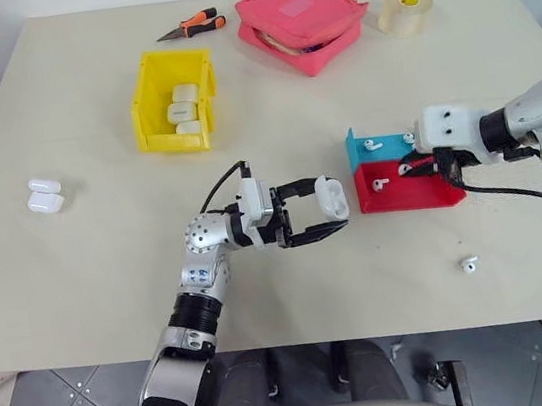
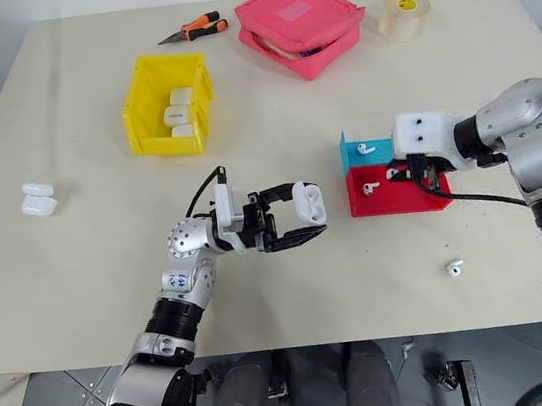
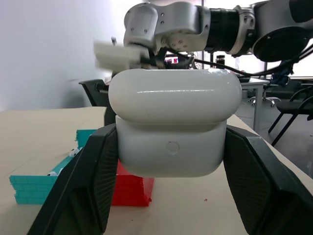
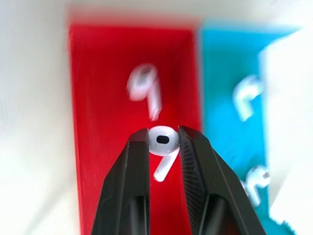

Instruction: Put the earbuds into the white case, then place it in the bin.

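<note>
The right gripper (image 4: 163, 142) has an earbud (image 4: 163, 147) pinched by its head between the two black fingers, stem trailing back toward the wrist, right above the red tray (image 1: 414, 198). Taking that red tray as the marker: the white case (image 1: 332, 197) sits just off its left edge, lifted clear of the table and clamped by its lower half in the left gripper (image 1: 325, 214), jaws tight on both flanks. In the left wrist view the lid stands open. So the coming carry, by my reckoning, runs leftward from the tray to the case, and the right arm is the one that has to travel.

One more earbud lies in the red tray. The blue tray (image 1: 374, 148), touching the red one's far side, holds two. A stray earbud (image 1: 469, 264) lies on the table on the near side of the red tray, a little right. Well off to the far left stands the yellow bin (image 1: 150, 99) with three white cases inside. Farther left still, one more case rests on the bare table.
</note>
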